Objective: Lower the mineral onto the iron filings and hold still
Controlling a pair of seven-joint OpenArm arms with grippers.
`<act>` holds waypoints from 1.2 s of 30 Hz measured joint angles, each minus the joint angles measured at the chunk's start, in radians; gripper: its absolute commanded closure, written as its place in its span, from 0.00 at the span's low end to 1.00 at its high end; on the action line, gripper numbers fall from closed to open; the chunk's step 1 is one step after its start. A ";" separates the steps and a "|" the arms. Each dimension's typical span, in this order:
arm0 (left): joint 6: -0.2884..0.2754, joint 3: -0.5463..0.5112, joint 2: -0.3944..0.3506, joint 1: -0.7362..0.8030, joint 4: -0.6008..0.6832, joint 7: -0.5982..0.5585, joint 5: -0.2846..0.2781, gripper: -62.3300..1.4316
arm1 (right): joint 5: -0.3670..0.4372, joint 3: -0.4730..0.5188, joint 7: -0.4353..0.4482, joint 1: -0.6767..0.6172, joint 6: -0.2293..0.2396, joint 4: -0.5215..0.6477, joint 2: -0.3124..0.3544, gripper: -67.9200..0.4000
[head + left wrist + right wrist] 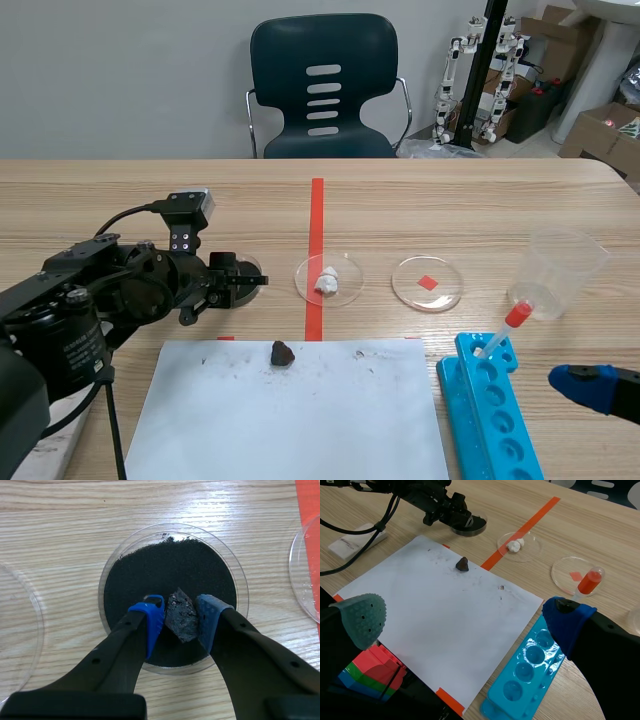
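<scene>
Two hands in view. The left hand [180,611] is closed on the mineral [182,624], a dark grey angular chunk pinched between its blue pads [150,620], pads apart only by the chunk's width. The mineral sits over the iron filings [165,565], toward the near side of the pile; cannot tell if it touches the black powder or hangs just above. The filings fill a clear petri dish [101,587] standing on the wooden desk [60,530]. The left arm comes in low from the left, and the dish lies left of the red tape line.

The right hand [465,620] is wide open and holds nothing, one grey-green pad [362,617] and one blue pad apart, well above the near right part of the desk, well away from the dish.

A white paper sheet [300,410] lies flat in front of the robot, with a small dark stone [282,353] near its far edge plus some dark specks. Right of the sheet is a blue tube rack [495,420] with a red-capped tube [505,330] in its far end. Beyond the sheet are a dish with a white lump [328,280] on the tape line, then a dish with a red square [428,283], then a clear plastic cup [560,272]. A dark chair [322,85] stands behind the desk.
</scene>
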 measured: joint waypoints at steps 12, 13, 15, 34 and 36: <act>0.000 0.000 0.000 0.000 0.000 0.000 0.000 0.80 | 0.000 0.000 0.000 0.000 0.000 0.000 0.000 0.00; 0.000 0.000 0.000 0.000 0.000 0.000 0.000 0.80 | 0.000 0.000 0.000 0.000 0.000 0.000 0.000 0.00; 0.000 0.000 0.000 0.000 0.000 0.000 0.000 0.80 | 0.000 0.000 0.000 0.000 0.000 0.000 0.000 0.00; -0.001 0.000 -0.034 0.110 0.348 -0.004 0.061 0.80 | 0.000 0.000 0.000 0.000 0.000 0.000 0.000 0.00; -0.002 0.000 -0.056 0.158 0.460 -0.020 0.061 0.80 | 0.000 0.000 0.000 0.000 0.000 0.000 0.000 0.00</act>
